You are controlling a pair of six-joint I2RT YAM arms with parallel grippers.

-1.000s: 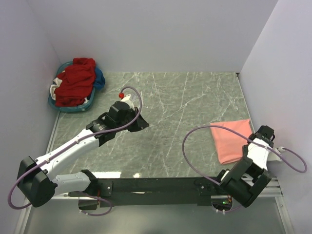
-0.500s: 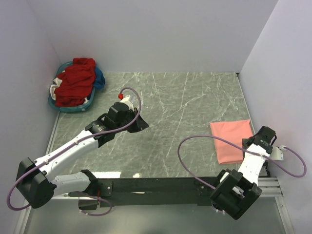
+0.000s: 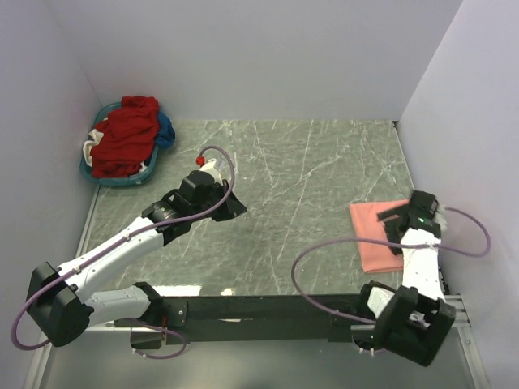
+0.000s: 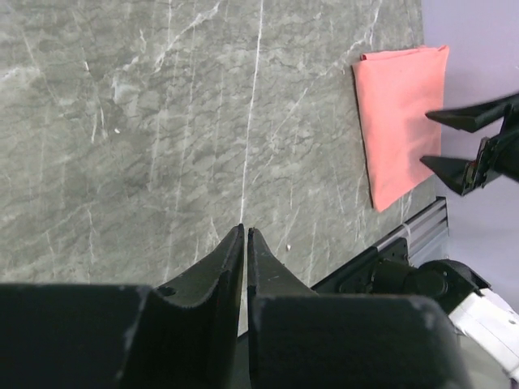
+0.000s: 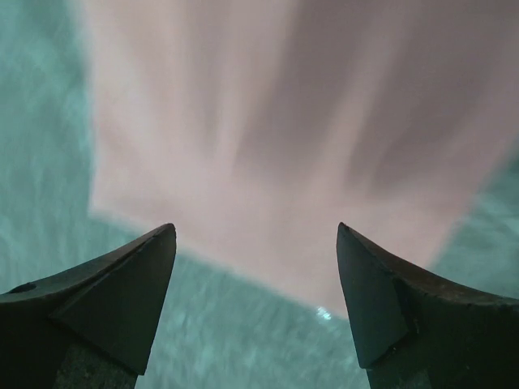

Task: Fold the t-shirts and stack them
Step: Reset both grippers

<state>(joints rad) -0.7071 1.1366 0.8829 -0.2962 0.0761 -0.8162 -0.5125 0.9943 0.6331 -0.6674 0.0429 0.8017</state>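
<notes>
From above, the folded pink shirt (image 3: pixel 369 220) lies flat at the right side of the worktop (image 3: pixel 308 178). My right hand (image 3: pixel 393 229) hangs over its right part, fingers spread wide and holding nothing. My left hand (image 3: pixel 235 207) is out over bare stone, well apart from the basket (image 3: pixel 122 181) in the far left corner, where a red shirt (image 3: pixel 122 138) is heaped on other clothes.

My left wrist camera shows that hand's fingers pressed together with nothing between them.

My right wrist camera is blurred. Pink cloth fills the space beyond my open fingers, and I cannot tell whether the tips touch it.

I judge the shirts light, soft and limp. They would sag and fall open if pinched by one layer, so I would grip an edge through all the layers.
</notes>
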